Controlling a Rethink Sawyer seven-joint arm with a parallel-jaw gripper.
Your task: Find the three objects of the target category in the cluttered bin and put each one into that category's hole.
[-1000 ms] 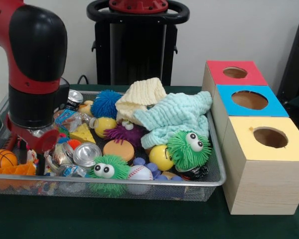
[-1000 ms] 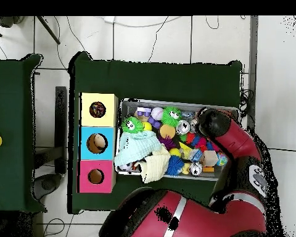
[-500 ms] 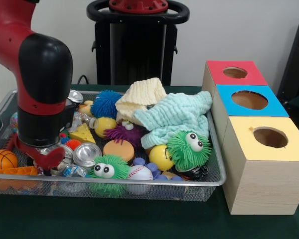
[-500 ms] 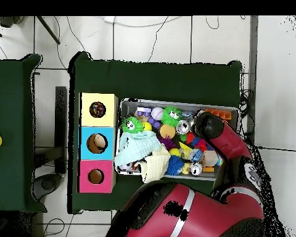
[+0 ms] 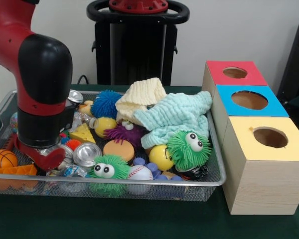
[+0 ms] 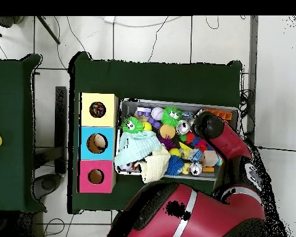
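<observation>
Since half a second ago the arm [image 5: 37, 84] has barely shifted, low over the bin's [image 5: 217, 180] left end. The gripper [image 5: 42, 158] sits among crushed cans [image 5: 86, 153]; whether it is open cannot be told. Only the overhead view shows something inside the yellow box's hole [image 6: 97, 110].

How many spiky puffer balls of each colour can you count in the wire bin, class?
Green puffer balls: 2
Blue puffer ball: 1
Purple puffer ball: 1
Total: 4
</observation>
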